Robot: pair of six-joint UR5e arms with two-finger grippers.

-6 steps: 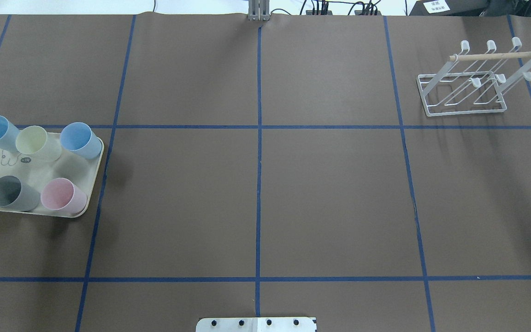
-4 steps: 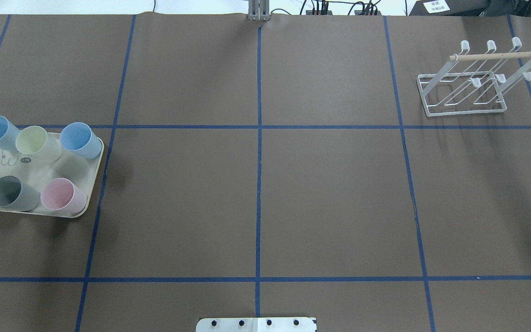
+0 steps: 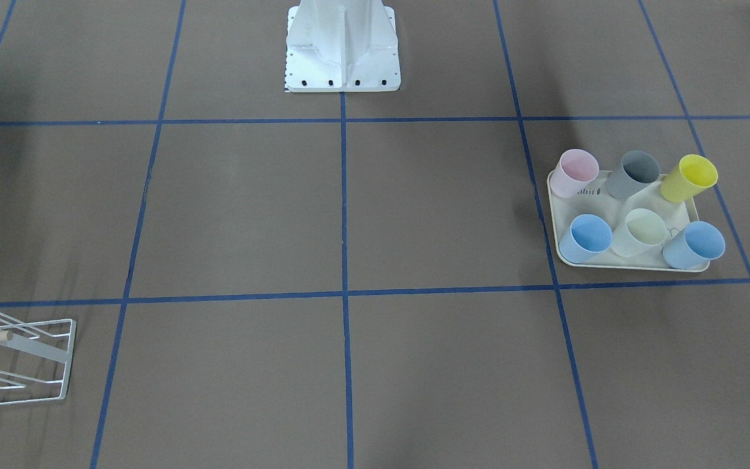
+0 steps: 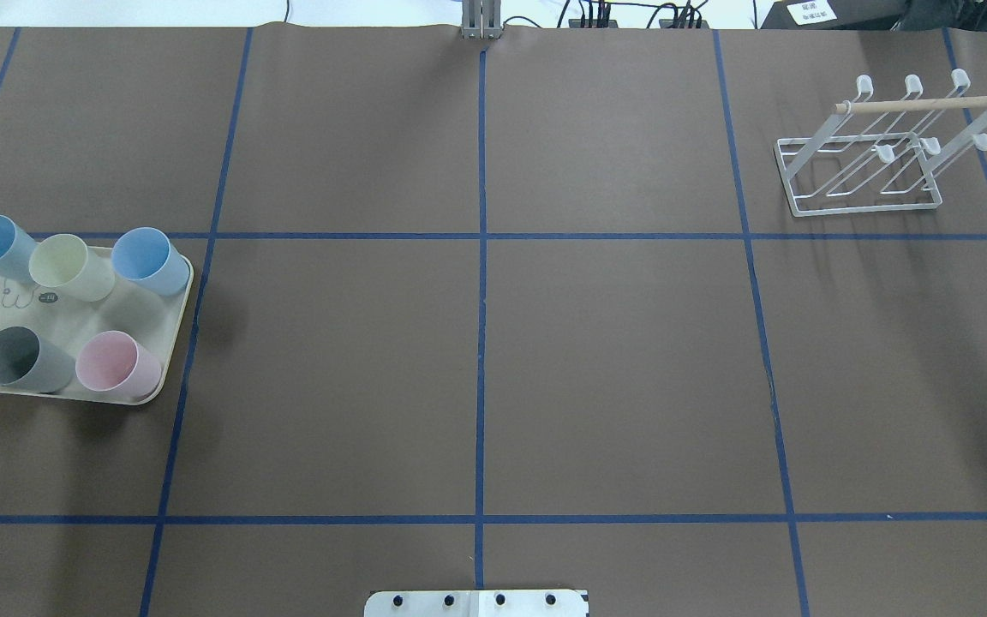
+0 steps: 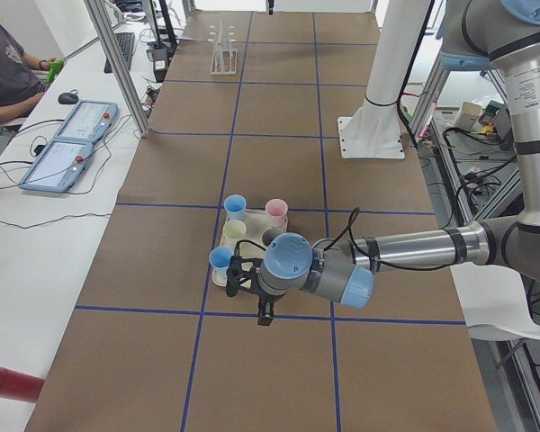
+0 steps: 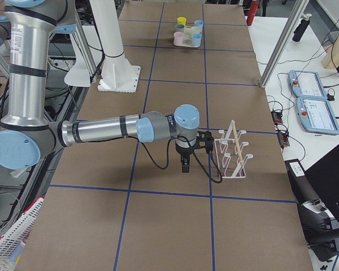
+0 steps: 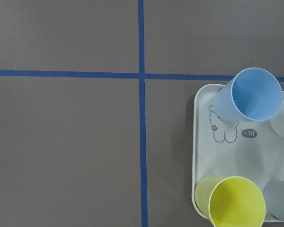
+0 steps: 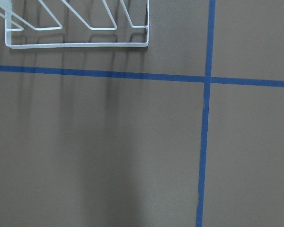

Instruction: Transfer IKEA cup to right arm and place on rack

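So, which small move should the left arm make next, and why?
Probably slide the left gripper across until it is over the tray, for example above the yellow cup. All six cups stand on the tray and none is gripped. The left wrist view shows the tray only at its right side, so the gripper seems not yet centred over any cup.

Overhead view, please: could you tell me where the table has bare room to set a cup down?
The whole middle is bare: every taped square between the tray at the left edge and the rack at the far right corner. The tray is crowded, six cups filling it.
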